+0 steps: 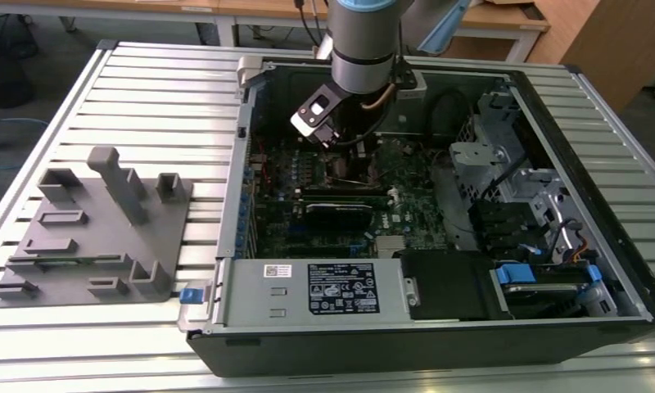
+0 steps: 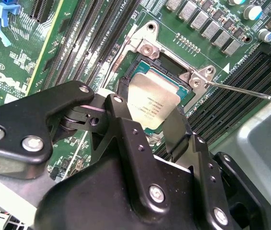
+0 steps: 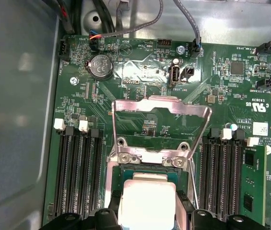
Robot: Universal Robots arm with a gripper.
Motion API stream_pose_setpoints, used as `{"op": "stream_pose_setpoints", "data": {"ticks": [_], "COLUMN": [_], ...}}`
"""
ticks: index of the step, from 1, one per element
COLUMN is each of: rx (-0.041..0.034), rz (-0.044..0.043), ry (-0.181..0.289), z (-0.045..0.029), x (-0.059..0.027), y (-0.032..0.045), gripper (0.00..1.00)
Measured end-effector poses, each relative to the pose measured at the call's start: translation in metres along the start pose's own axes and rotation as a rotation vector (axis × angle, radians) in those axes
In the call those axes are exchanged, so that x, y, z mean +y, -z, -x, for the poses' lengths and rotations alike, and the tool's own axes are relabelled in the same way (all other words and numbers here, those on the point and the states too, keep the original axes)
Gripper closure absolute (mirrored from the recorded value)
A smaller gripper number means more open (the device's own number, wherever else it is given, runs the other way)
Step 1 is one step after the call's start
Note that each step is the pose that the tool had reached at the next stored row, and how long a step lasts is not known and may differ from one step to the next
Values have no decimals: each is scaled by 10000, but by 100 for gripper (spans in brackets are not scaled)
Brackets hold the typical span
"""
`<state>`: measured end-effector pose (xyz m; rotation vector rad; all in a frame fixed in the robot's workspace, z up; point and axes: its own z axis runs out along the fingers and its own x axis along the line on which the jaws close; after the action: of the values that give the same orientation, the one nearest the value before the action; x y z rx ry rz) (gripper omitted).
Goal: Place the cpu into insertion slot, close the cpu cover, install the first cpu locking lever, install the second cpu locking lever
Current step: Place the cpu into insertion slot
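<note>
Upper centre, exterior view: black gripper (image 1: 350,149) apparently pinching silver-grey square cpu (image 2: 152,103) over dark insertion slot (image 2: 140,65).
Silvery cpu cover (image 3: 161,103): raised, clearing entry.

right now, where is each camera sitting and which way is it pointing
exterior view: off the arm, high, looking down into the open computer case; the arm and gripper show.
first wrist view: at the wrist, looking down on the motherboard, open cpu cover and cpu; the gripper's edge shows.
second wrist view: at the wrist, slanting past the gripper's black body onto the cpu.
both wrist views share the cpu at the insertion slot.
</note>
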<state>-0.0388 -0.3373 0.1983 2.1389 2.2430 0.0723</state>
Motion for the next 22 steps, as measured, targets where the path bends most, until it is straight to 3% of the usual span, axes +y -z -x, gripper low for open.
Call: {"op": "stream_pose_setpoints", "data": {"ticks": [22], "rx": [0], "rz": [0], "ry": [0], "z": [4], "x": [-2], "y": [-22], "gripper": [47]}}
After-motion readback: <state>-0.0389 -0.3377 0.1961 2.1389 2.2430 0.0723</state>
